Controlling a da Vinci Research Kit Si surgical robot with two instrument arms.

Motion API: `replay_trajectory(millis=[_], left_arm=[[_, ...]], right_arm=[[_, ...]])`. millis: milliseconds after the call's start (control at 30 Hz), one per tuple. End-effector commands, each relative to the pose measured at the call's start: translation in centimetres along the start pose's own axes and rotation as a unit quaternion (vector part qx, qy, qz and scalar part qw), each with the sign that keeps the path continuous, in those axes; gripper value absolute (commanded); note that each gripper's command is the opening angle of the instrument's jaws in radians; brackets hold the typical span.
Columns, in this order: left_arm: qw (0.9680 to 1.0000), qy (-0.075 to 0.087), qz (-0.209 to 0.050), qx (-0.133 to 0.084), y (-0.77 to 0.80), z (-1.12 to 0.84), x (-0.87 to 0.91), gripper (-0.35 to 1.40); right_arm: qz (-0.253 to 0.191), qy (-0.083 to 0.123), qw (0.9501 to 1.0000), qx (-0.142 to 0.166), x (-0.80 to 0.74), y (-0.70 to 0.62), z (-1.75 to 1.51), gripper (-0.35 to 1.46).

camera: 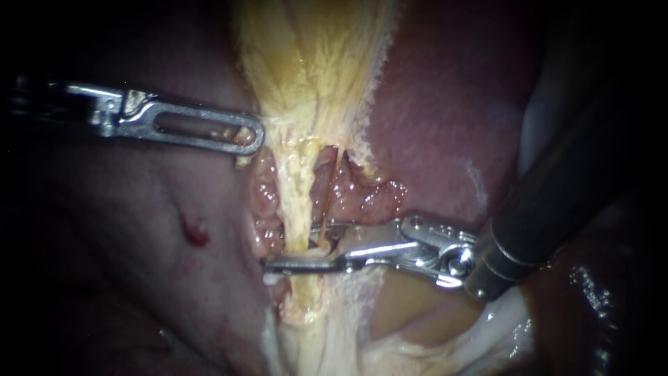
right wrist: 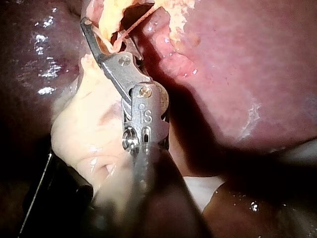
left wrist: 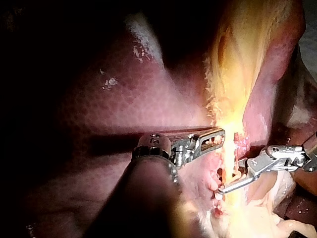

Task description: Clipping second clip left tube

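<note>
Right instrument (camera: 292, 249) straddles the left tube (camera: 296, 209), its 2 jaws slightly apart with the tube between them. Left instrument (camera: 254, 136), well apart from it, has its jaws closed on yellow tissue (camera: 313, 69).

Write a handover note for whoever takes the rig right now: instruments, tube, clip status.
Left instrument: jaws shut on tissue beside the left tube, pulling it sideways.
Right instrument: jaws open, set across the left tube low down, tube between them.
Done: jaws placed on the tube.
Left: close to set the clip, open, back out.
Unsure: white speck under the right jaw tip may be a clip; cannot tell.
</note>
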Motion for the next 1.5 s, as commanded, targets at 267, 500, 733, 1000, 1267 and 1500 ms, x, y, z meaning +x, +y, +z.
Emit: replay_trajectory(millis=[267,500,733,1000,1267,1500], left_arm=[[1.0,0.0,0.0,0.0,0.0,0.0,0.0,-0.35],[1.0,0.0,0.0,0.0,0.0,0.0,0.0,-0.35],[1.0,0.0,0.0,0.0,0.0,-0.02,0.0,-0.35],[1.0,0.0,0.0,0.0,0.01,-0.02,0.0,-0.35],[1.0,0.002,0.0,0.002,0.01,-0.04,0.01,-0.35],[1.0,0.001,0.0,0.002,0.02,-0.07,0.0,-0.35]], right_arm=[[-0.003,0.0,1.0,0.0,0.0,0.0,0.0,0.1],[-0.003,0.0,1.0,0.0,0.01,0.0,0.02,0.32],[-0.029,0.007,0.9995,0.006,0.03,0.0,0.09,0.5],[-0.053,0.005,0.9985,0.011,0.01,0.02,0.03,0.5],[-0.069,0.0,0.9975,0.015,-0.02,0.08,-0.2,0.5],[-0.073,-0.006,0.9972,0.018,0.08,0.04,-0.5,0.5]])
